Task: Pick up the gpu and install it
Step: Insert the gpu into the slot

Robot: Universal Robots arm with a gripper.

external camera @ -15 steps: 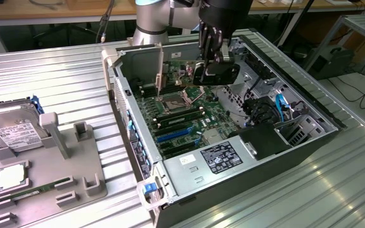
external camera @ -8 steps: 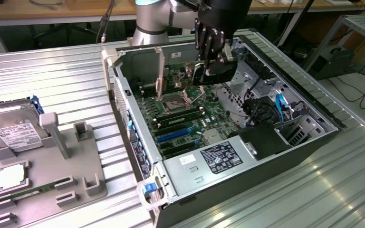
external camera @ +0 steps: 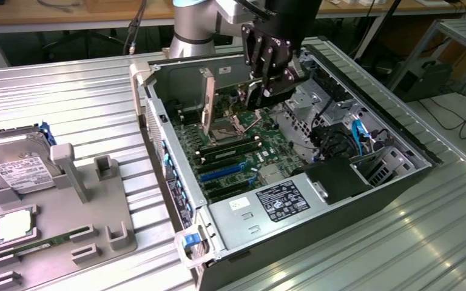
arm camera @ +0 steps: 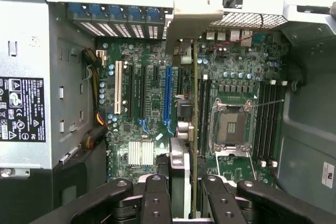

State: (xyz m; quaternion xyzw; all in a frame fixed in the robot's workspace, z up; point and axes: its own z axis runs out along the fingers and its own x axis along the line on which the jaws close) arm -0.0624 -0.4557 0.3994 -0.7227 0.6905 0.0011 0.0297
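The exterior view shows the whole station: the open computer case point(external camera: 395, 130) lies on its side on the ribbed metal table point(external camera: 79, 103), and at the exterior view's left a grey holder point(external camera: 63, 206) carries the hard drive point(external camera: 19, 167) and the memory stick point(external camera: 51, 242), well apart from me. In that view my gripper point(external camera: 264, 97) reaches down into the upper centre of the case, and the gpu point(external camera: 207, 100) stands upright on edge to the exterior view's left of my fingers, with its pale bracket end towards the case's rear wall. The wrist view supplies what the exterior view hides. It looks straight down onto the motherboard point(arm camera: 147, 103) and shows the gpu point(arm camera: 195, 129) edge-on as a thin line that runs from between my fingers out to the silver bracket at the rear slot openings. My gripper point(arm camera: 190, 177) is closed partway, with one finger on each face of the card, so the jaws grip the gpu at the end opposite the bracket. Over the motherboard, the card's edge lies between the blue slot point(arm camera: 168, 98) and the CPU socket point(arm camera: 231, 127), beside the black memory slots. The white slot point(arm camera: 118, 87) and the finned heatsink point(arm camera: 140, 153) lie beyond the blue slot. I cannot tell whether the card's lower edge touches the board.
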